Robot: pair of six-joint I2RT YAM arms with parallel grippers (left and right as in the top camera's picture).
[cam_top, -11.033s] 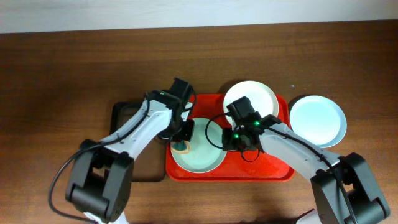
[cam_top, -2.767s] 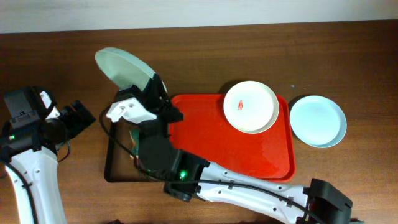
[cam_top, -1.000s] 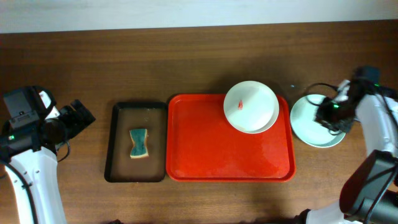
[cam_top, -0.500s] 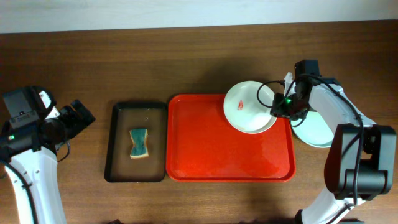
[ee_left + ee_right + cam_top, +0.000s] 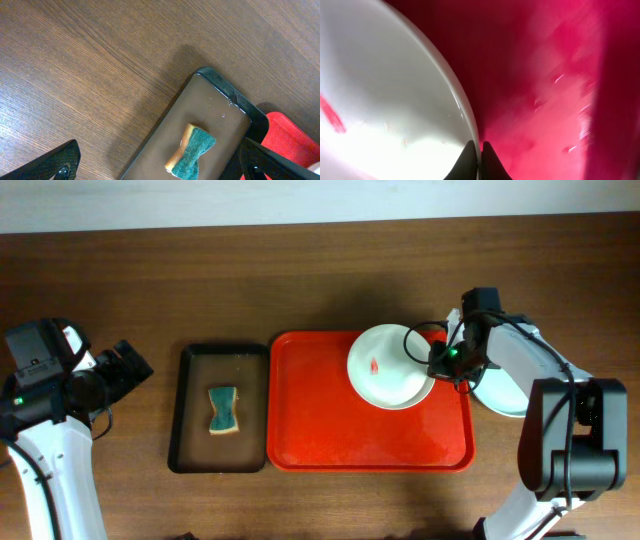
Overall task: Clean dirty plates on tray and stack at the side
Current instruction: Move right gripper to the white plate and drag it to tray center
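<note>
Well left of the tray (image 5: 330, 430), the left hand (image 5: 128, 367) hangs spread and empty, likely poised for the sponge (image 5: 224, 411) lying just left of the tray. On the tray's right part, the right hand (image 5: 437, 365) pinches the rim of the smeared white plate (image 5: 385, 370), moving it left, probably for wiping.

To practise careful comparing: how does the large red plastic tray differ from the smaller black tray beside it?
Size: the large red rectangular plastic tray is wider than the narrow black rectangular tray. Load: the red tray carries a round white plate with a red smear; the black tray holds a green sponge. Contact: the right tool pinches the plate's rim over the red tray; no tool is at the black tray. Shared: rounded corners, raised rims.
</note>
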